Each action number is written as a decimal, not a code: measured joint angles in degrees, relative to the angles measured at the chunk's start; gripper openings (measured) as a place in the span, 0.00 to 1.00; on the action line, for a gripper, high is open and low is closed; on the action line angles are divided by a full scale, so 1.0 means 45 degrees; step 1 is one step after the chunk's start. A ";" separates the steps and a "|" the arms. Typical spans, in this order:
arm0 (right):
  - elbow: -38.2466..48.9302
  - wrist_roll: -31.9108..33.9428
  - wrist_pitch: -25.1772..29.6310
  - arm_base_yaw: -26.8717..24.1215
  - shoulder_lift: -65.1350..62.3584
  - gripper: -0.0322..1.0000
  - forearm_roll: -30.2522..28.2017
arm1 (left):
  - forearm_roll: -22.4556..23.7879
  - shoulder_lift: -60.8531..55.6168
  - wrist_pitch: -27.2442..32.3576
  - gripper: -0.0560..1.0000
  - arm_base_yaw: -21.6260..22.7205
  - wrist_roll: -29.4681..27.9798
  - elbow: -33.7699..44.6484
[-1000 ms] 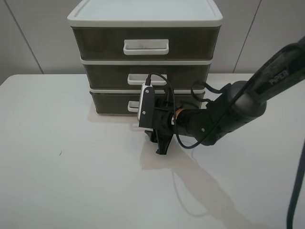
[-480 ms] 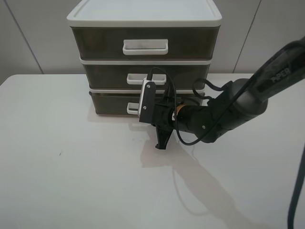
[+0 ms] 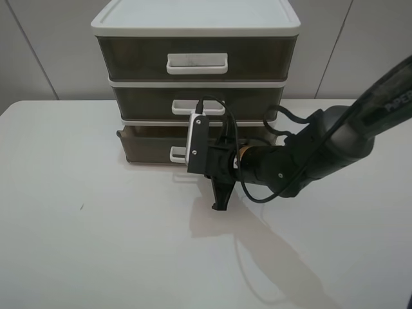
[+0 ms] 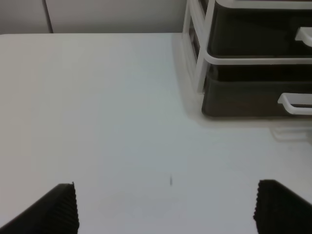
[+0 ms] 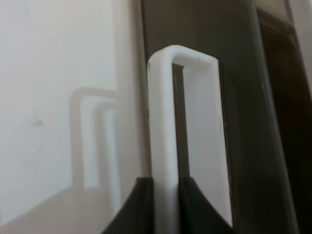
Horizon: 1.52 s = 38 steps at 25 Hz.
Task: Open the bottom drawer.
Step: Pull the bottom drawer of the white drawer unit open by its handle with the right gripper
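Observation:
The bottom drawer [image 3: 147, 147] is the lowest of three smoky brown drawers in a white-framed unit. It sticks out a little past the middle drawer [image 3: 145, 102]. My right gripper [image 5: 165, 192] is shut on its small white loop handle [image 5: 163, 122], one dark finger [image 5: 139, 207] on each side. In the high view the right gripper [image 3: 205, 164] sits at the drawer front, and its wrist camera box hides most of the handle [image 3: 175, 153]. My left gripper [image 4: 165, 207] is open and empty above the table, left of the unit. The drawer also shows in the left wrist view [image 4: 243, 100].
The taller top drawer [image 3: 135, 58] with its wider handle is shut, as is the middle drawer. The unit stands at the back of the white table [image 3: 96, 244]. The right arm [image 3: 309, 154] stretches in low from the right, with cables looped over it.
The bottom drawer has slid out a little toward the table's front. My right gripper has closed on the handle.

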 joint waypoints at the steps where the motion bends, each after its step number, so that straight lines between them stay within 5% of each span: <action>1: 0.0193 0.0000 0.0039 0.0049 -0.0143 0.14 0.0000 | 0.0000 0.0000 0.0000 0.76 0.0000 0.0000 0.0000; 23: 0.1558 -0.0008 0.1154 0.1600 -0.1475 0.13 0.2063 | 0.0000 0.0000 0.0000 0.76 0.0000 0.0000 0.0000; 38: 0.1954 -0.0020 0.2804 0.1767 -0.2378 0.12 0.2203 | 0.0000 0.0000 0.0000 0.76 0.0000 0.0000 0.0000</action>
